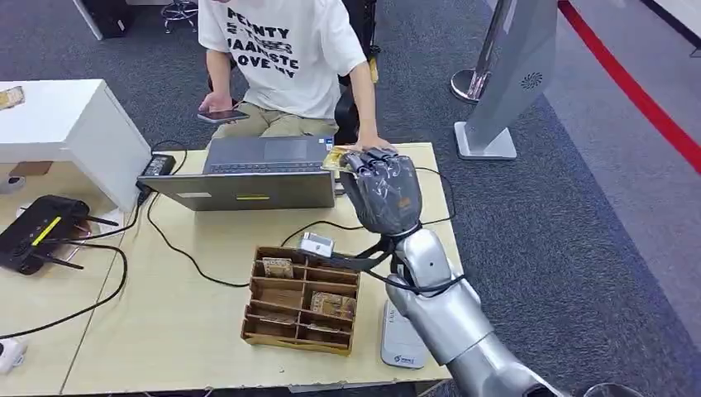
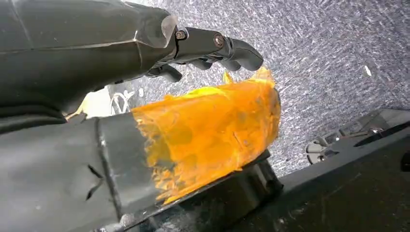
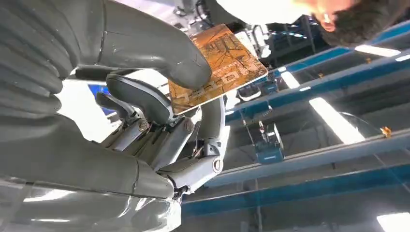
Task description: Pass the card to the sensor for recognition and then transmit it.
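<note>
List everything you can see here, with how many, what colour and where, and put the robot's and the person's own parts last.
Card: one, orange-brown, pinched in the right hand near the laptop's right end.
Laptop: one, grey, open, at the table's far side.
Compartment box: one, brown, mid-table, cards in several slots.
Flat white unit: one, right of the box at the near edge.
Router: one, black with a yellow stripe, left table.
Table: one, pale wood.
Phone: one, dark, in the person's hand.
Right hand: grey, raised over the table.
Wrist camera: one, white-grey, on a black bracket from the right wrist.
Left hand: dark, over grey carpet.
Person: one, white shirt, seated behind the laptop.
</note>
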### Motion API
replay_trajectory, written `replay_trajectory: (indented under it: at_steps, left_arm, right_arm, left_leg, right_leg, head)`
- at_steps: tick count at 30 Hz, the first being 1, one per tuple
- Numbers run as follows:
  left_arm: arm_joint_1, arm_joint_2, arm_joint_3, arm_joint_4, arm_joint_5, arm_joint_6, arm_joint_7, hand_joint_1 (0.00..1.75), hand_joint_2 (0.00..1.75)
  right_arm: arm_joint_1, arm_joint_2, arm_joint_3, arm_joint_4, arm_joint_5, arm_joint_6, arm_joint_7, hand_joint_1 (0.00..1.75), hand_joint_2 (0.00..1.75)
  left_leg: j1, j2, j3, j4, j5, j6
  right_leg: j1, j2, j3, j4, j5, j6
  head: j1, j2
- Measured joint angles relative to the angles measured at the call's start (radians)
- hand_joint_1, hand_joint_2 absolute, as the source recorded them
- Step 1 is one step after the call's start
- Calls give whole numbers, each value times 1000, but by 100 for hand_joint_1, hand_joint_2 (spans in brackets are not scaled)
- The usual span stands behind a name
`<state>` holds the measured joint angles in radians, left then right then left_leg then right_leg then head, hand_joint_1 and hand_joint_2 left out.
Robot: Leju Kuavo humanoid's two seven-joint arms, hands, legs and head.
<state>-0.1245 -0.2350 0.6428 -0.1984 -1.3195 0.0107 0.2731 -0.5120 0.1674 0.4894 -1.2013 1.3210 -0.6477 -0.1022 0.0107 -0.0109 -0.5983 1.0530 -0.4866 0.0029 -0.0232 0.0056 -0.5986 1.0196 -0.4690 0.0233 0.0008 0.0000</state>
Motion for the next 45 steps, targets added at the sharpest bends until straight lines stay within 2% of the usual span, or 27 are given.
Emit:
replay_trajectory:
  at_steps: [12,26,27,28,29,30,32,33,40,45]
  left_arm:
    - [-5,0,-22,0,-11,-14,4,0,0]
    - [-6,0,-34,0,-10,-20,9,0,0]
    - [-6,0,-34,0,-10,-20,9,0,0]
    - [-6,0,-34,0,-9,-20,9,0,0]
    - [-6,0,-34,0,-8,-20,9,0,0]
    - [-6,0,-34,0,-7,-20,9,0,0]
    - [-6,0,-34,0,-5,-20,9,0,0]
    - [-6,0,-34,0,-3,-20,9,0,0]
    - [-5,0,-34,0,13,-18,8,0,0]
    - [-4,0,-34,0,29,-10,7,0,0]
  right_arm:
    - [-51,3,0,103,64,0,36,175,175]
    - [-65,12,0,163,83,0,44,175,175]
    - [-65,12,0,163,83,0,44,84,175]
    - [-65,13,0,163,83,0,44,19,175]
    - [-65,13,0,166,84,0,44,19,175]
    - [-65,13,0,168,84,0,45,0,175]
    - [-65,14,0,175,83,0,51,0,175]
    - [-65,14,0,179,82,0,54,0,0]
    - [-65,16,18,203,53,0,54,0,0]
    - [-44,16,29,191,8,0,22,0,0]
  left_leg:
    - [0,0,0,0,0,0]
    - [0,0,0,0,0,0]
    - [0,0,0,0,0,0]
    - [0,0,0,0,0,0]
    - [0,0,0,0,0,0]
    - [0,0,0,0,0,0]
    - [0,0,0,0,0,0]
    - [0,0,0,0,0,0]
    - [0,0,0,0,0,0]
    - [0,0,0,0,0,0]
  right_leg:
    - [0,0,0,0,0,0]
    - [0,0,0,0,0,0]
    - [0,0,0,0,0,0]
    - [0,0,0,0,0,0]
    - [0,0,0,0,0,0]
    - [0,0,0,0,0,0]
    - [0,0,0,0,0,0]
    - [0,0,0,0,0,0]
    - [0,0,0,0,0,0]
    - [0,0,0,0,0,0]
  head:
    - [0,0]
    - [0,0]
    - [0,0]
    - [0,0]
    - [0,0]
    - [0,0]
    - [0,0]
    - [0,0]
    - [0,0]
    - [0,0]
